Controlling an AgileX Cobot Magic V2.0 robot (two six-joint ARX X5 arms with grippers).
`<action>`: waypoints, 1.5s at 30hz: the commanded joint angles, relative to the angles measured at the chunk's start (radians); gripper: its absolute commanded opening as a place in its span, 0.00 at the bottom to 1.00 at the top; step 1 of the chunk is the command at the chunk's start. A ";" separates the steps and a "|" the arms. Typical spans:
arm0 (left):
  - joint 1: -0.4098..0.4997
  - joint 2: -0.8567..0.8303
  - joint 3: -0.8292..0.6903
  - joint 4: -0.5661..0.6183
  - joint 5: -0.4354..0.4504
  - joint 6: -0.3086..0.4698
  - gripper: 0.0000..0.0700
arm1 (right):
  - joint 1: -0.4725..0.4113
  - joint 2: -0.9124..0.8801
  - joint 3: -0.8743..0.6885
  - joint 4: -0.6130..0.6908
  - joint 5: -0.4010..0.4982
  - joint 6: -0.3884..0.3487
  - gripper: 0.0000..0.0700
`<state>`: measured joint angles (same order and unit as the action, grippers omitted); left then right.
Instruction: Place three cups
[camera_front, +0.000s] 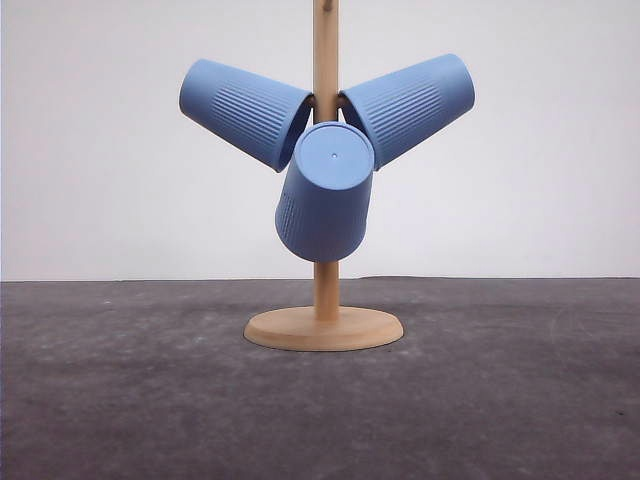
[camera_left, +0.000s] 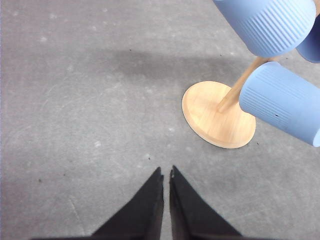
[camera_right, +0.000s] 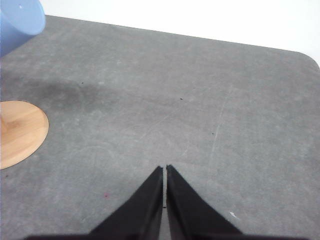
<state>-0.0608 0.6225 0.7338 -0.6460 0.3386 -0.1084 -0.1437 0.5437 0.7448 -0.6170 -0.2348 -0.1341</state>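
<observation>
Three light-blue ribbed cups hang upside down on the pegs of a wooden stand (camera_front: 325, 290): one tilts out to the left (camera_front: 245, 110), one to the right (camera_front: 410, 105), and one points toward the camera (camera_front: 325, 200) with its flat bottom showing. In the left wrist view, two of these cups (camera_left: 272, 22) (camera_left: 282, 102) hang over the stand's round base (camera_left: 215, 117). My left gripper (camera_left: 166, 172) is shut and holds nothing, above bare table short of the base. My right gripper (camera_right: 164, 167) is also shut on nothing, off to the side of the base (camera_right: 20, 130), with one cup's bottom (camera_right: 17, 22) at the frame corner.
The dark grey table (camera_front: 520, 400) spreads flat around the stand. Its far edge and a rounded corner (camera_right: 307, 55) meet a white wall (camera_front: 540, 150) behind.
</observation>
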 joint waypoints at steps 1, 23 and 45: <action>0.002 0.004 0.005 0.012 0.001 -0.006 0.00 | 0.000 0.003 0.007 0.010 -0.001 -0.002 0.01; 0.047 -0.546 -0.587 0.411 -0.272 0.144 0.00 | 0.000 0.003 0.007 0.011 -0.001 -0.002 0.01; 0.048 -0.618 -0.721 0.459 -0.316 0.142 0.00 | 0.000 0.003 0.007 0.014 -0.001 -0.002 0.01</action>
<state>-0.0135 0.0055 0.0265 -0.1810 0.0242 0.0338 -0.1440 0.5438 0.7448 -0.6159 -0.2348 -0.1341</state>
